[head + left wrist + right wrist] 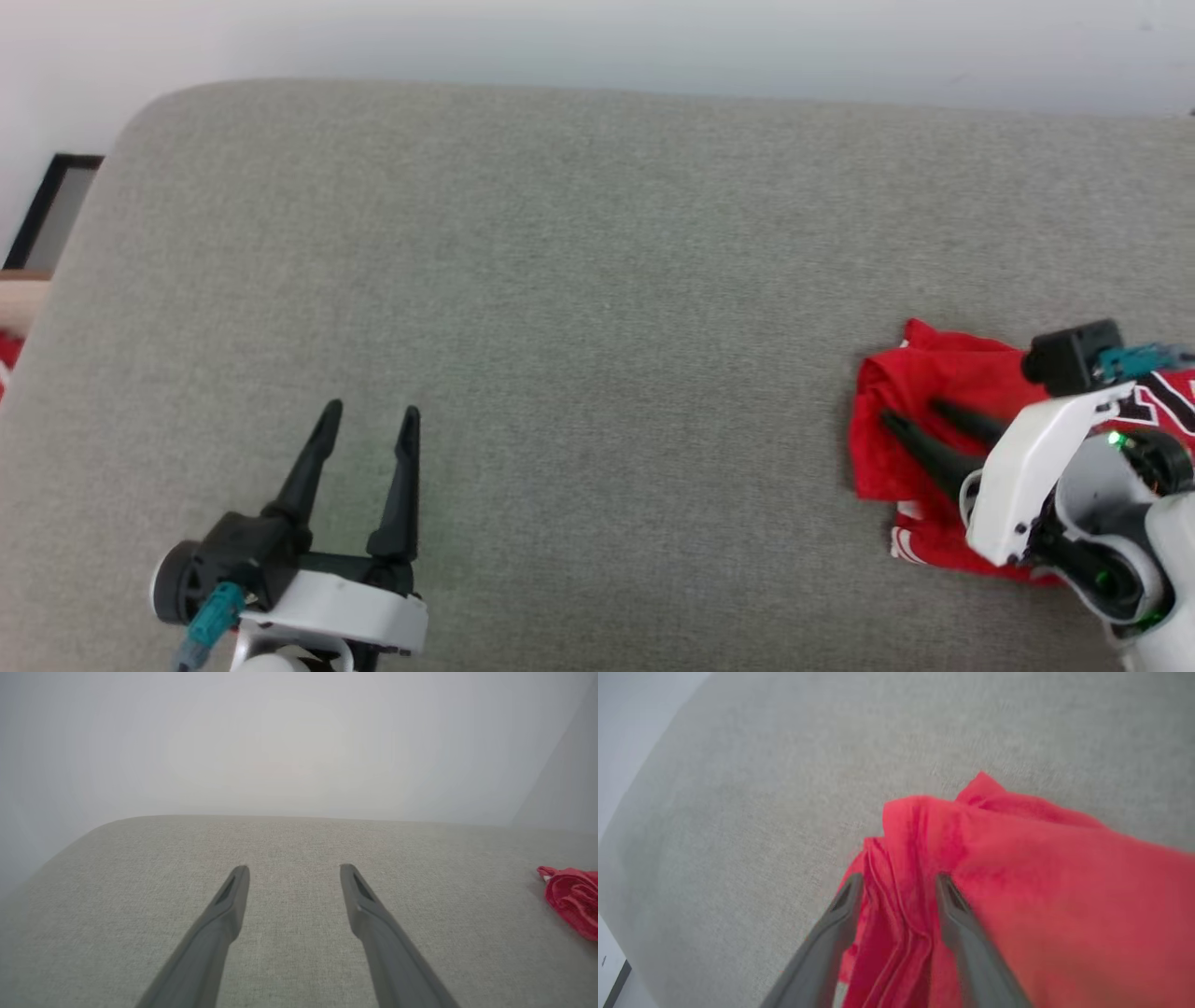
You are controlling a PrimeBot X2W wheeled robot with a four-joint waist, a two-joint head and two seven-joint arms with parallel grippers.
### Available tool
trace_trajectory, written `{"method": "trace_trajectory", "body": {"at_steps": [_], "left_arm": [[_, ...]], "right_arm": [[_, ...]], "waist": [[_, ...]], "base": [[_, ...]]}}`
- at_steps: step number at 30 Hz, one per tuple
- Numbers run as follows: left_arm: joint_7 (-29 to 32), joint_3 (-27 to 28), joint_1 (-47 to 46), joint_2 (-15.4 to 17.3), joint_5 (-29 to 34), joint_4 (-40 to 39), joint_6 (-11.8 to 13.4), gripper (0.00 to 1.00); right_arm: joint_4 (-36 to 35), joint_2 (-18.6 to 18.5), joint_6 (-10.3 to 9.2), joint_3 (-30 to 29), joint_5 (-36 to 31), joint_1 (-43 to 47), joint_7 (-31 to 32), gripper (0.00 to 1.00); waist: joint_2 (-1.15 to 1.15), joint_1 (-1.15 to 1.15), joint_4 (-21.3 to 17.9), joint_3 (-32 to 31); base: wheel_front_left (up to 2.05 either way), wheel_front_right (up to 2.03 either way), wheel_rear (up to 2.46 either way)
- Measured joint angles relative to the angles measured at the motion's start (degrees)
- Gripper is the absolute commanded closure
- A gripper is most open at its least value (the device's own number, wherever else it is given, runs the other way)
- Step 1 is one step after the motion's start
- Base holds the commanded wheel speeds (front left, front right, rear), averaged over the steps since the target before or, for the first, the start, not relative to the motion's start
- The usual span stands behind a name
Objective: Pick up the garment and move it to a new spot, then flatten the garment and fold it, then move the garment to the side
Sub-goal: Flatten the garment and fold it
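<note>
Your garment (952, 373) lies bunched at the right edge of the grey cushion (597, 280), well apart from the left gripper (372, 409). It is bright red, with a strip of red-and-white striped trim at its near corner. Close to your right arm you can see part of a bold black-and-white character on the cloth. Most of it is hidden, so it cannot be read.

Your right gripper (910, 411) is over the left part of the heap, fingers pointing left. In the right wrist view its fingers (850, 896) stand apart, and loose folds of the garment (1041, 868) lie between them, unpinched.

Your left gripper is at the lower left over bare cushion, fingers spread wide and holding nothing. From its wrist view, the left gripper (293, 868) faces the pale wall (299, 742), with the garment (572, 896) far off to the right.
</note>
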Motion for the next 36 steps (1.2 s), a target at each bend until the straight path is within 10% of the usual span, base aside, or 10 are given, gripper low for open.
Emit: {"method": "trace_trajectory", "body": {"at_steps": [23,36], "left_arm": [[0.00,1.64,1.60,0.94,-3.30,6.89,0.00,0.00],[0.00,1.92,8.63,1.54,-2.94,2.74,0.00,0.00]], "right_arm": [[12.99,-6.32,0.01,0.58,2.77,1.53,-40.19,0.00],[10.71,-6.64,0.01,-2.52,-2.24,7.45,-44.69,0.00]], "waist": [[0.00,0.00,-7.00,-6.90],[0.00,0.00,-8.51,-12.78]], "base": [[0.00,0.00,0.00],[0.00,0.00,0.00]]}}
